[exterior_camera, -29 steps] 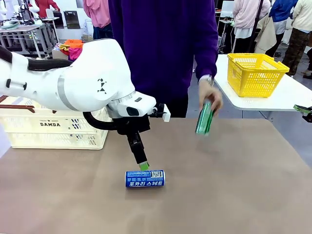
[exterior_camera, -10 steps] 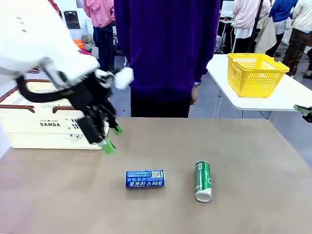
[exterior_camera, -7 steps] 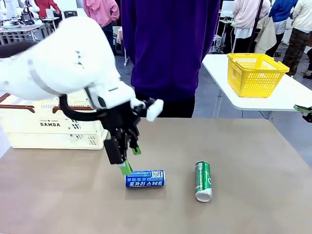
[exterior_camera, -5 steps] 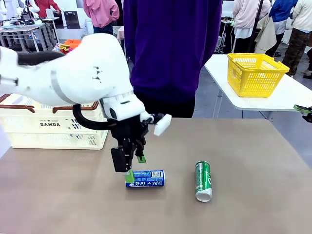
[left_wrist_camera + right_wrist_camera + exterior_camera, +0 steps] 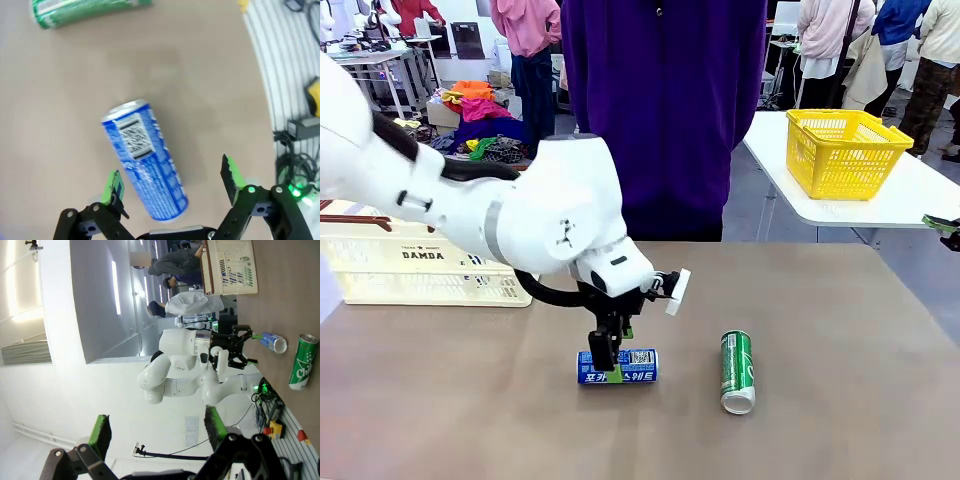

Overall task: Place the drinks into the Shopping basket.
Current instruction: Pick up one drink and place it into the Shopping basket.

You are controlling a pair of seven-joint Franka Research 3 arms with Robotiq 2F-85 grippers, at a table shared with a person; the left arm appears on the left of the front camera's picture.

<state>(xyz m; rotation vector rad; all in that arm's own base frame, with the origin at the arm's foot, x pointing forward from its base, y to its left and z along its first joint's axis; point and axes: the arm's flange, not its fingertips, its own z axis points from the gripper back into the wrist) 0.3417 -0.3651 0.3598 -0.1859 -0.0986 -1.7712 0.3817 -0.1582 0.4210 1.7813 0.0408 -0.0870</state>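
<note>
A blue can with white Korean lettering lies on its side in the middle of the brown table. My left gripper is down over its middle, open, one finger on each side. In the left wrist view the blue can lies slantwise between the green-padded fingers, and the left gripper is apart from it on both sides. A green can lies on its side to the right. The cream Shopping basket marked DAMDA stands at the far left. My right gripper hangs open and empty, high above the table.
A person in a purple top stands at the far edge of the table. A yellow mesh basket sits on a white side table at the right. The right wrist view shows both cans and the cream basket far off.
The person set the green can down and drew the hand back. My left gripper swung from beside the basket to the blue can and came down over it, still open.
</note>
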